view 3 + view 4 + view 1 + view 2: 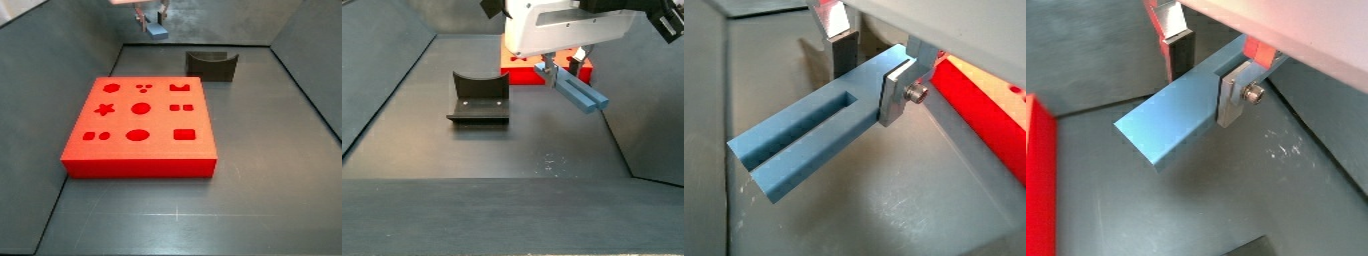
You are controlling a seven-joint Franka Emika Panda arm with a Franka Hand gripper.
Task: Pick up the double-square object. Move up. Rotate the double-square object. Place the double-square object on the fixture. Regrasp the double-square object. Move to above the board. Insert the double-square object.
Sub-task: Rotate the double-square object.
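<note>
Wrist views: peg sits clamped partway along between my silver fingers; my gripper is closed to the bar's thickness, and the long free end juts out over bare dark floor.
Peg, slot face: in a wrist view a long groove runs down its length, so I judge it a channelled bar rather than a solid one.
Peg, plain face: in a wrist view the peg shows a flat, smooth blue side, with one finger plate and its screw pressed on it.
Handling: it looks rigid, light and hard, with smooth faces that could slip. If held by the end, it may pivot in the pads, so I judge a hold nearer the middle safer for insertion.
Side view, far: my gripper hangs high at the back with the peg below it, well clear of the floor, beside the fixture and beyond the board.
Side view, near: the peg slopes downward from my gripper.
Containers: the fixture's notch is empty; no board hole I can see holds anything.
</note>
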